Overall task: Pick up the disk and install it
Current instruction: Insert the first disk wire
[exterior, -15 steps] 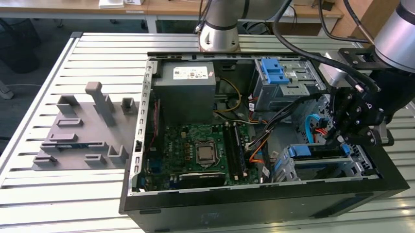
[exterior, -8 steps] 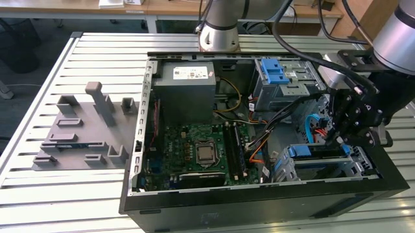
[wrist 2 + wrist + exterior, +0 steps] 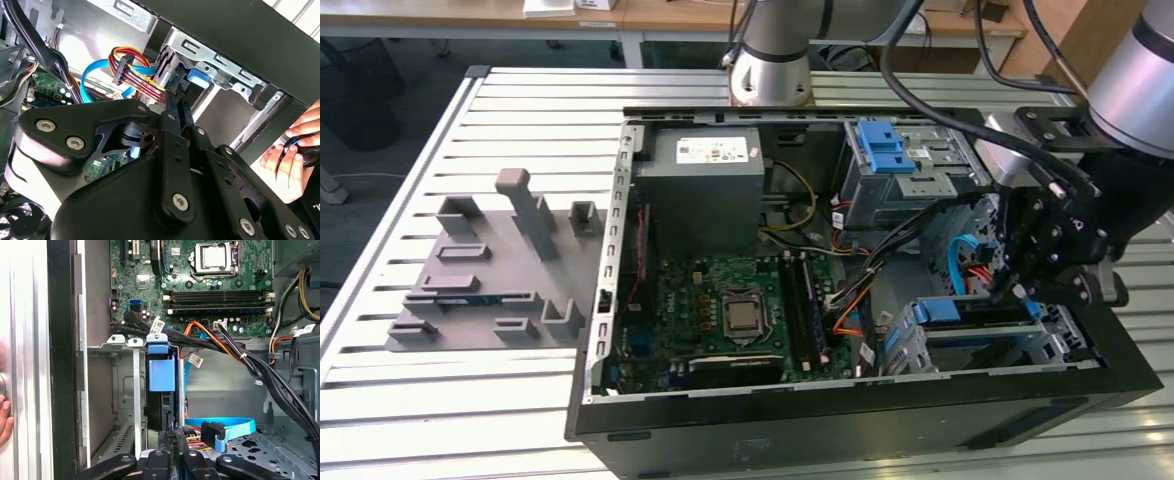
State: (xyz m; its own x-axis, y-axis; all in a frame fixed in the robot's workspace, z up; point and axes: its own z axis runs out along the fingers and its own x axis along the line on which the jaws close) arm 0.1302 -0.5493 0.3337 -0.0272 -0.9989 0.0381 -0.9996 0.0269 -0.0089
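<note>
Inside the drive cage (image 3: 112, 347) | gripper (image 3: 172, 452) jaws pinch the upright disk (image 3: 162, 395) | loose cables (image 3: 235, 357) may snag.

Black end effector (image 3: 176, 107) near metal drive cage (image 3: 220, 67), coloured cables (image 3: 132, 70), a hand (image 3: 295, 155)

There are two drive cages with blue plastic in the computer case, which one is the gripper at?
The cage at the case's front corner, on the exterior view's right. The gripper hangs right over it; the other cage sits farther back beside the power supply.
</note>
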